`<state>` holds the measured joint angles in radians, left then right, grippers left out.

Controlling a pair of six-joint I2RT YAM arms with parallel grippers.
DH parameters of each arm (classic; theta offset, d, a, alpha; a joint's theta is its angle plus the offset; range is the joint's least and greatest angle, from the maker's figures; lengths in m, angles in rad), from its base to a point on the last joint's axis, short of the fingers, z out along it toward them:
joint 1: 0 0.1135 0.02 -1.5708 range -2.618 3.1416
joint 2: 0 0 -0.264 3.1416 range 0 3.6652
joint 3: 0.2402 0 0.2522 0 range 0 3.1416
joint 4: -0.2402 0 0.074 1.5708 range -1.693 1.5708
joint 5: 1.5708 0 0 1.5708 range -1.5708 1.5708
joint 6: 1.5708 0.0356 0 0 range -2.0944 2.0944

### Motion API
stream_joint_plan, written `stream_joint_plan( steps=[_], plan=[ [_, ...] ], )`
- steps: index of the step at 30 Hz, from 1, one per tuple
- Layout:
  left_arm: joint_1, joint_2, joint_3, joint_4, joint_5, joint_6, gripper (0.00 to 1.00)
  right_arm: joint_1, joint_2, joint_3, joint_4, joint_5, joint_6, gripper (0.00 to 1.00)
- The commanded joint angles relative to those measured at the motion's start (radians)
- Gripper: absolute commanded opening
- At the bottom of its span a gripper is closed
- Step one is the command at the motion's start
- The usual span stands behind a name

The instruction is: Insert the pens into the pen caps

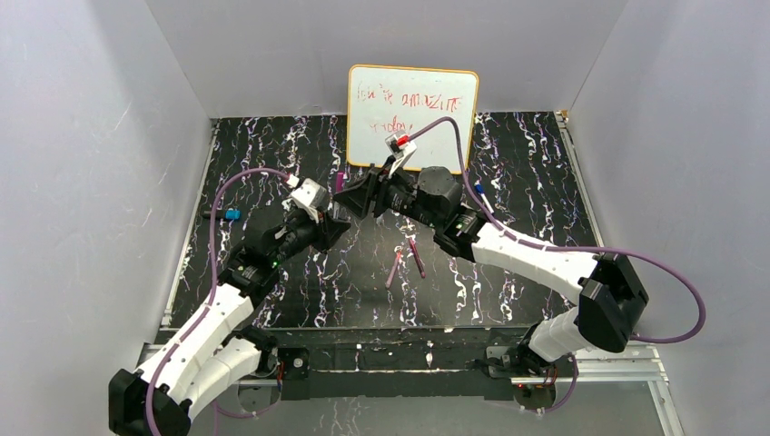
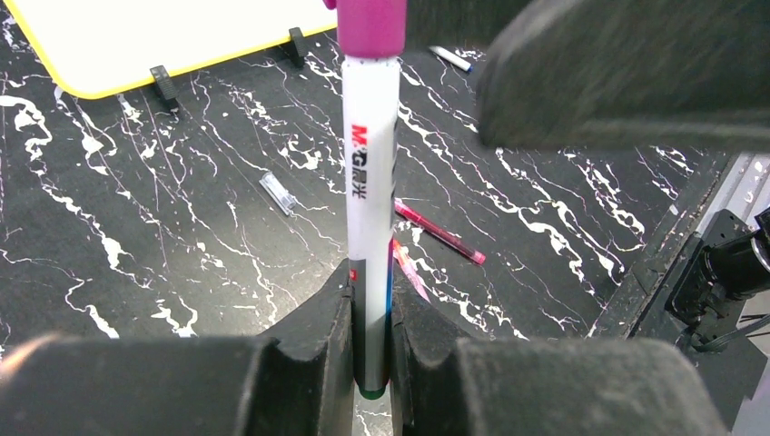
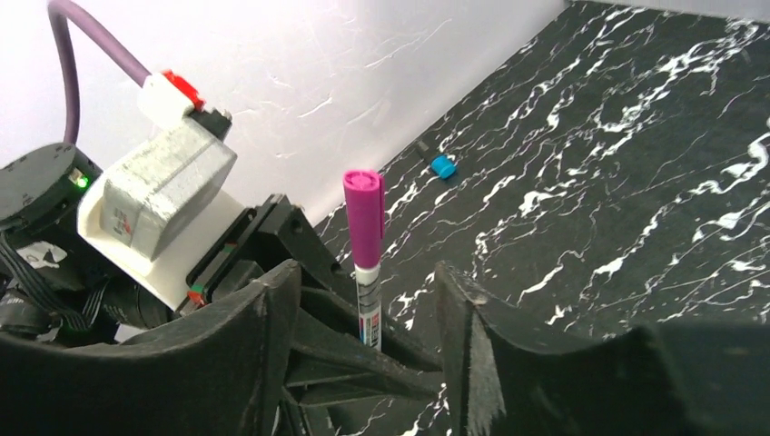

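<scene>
My left gripper (image 2: 370, 363) is shut on the lower end of a white-bodied pen (image 2: 370, 182) and holds it upright above the mat. A magenta pen cap (image 2: 370, 25) sits on the pen's top end; it also shows in the right wrist view (image 3: 364, 207). My right gripper (image 3: 363, 277) is open, its jaws standing either side of the capped pen without touching it. In the top view the left gripper (image 1: 329, 222) and the right gripper (image 1: 360, 195) meet in front of the whiteboard. Two pink pens (image 1: 393, 270) (image 1: 418, 257) lie on the mat's middle.
A whiteboard (image 1: 413, 109) stands at the back on black feet. A small clear grey cap (image 2: 279, 193) lies on the mat. A blue-ended piece (image 1: 229, 214) lies at the left wall. A white pen with a blue end (image 1: 479, 193) lies to the right of the whiteboard.
</scene>
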<state>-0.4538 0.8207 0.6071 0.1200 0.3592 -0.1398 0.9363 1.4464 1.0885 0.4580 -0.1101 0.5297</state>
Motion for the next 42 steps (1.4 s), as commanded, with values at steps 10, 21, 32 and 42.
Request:
stream_joint_plan(
  steps=[10,21,32,42],
  plan=[
    [0.003,-0.019,-0.044,0.045,0.046,-0.034,0.00,-0.002,0.028,0.125,0.078,0.120,-0.063,0.65],
    [0.003,-0.031,-0.051,0.039,0.038,-0.030,0.00,-0.001,0.083,0.159,0.063,0.063,-0.045,0.62],
    [0.003,-0.026,-0.054,0.043,0.043,-0.027,0.00,-0.002,0.118,0.191,0.056,0.025,-0.045,0.47],
    [0.003,-0.017,-0.053,0.058,0.037,-0.024,0.00,-0.002,0.128,0.195,0.038,-0.013,-0.046,0.10]
  ],
)
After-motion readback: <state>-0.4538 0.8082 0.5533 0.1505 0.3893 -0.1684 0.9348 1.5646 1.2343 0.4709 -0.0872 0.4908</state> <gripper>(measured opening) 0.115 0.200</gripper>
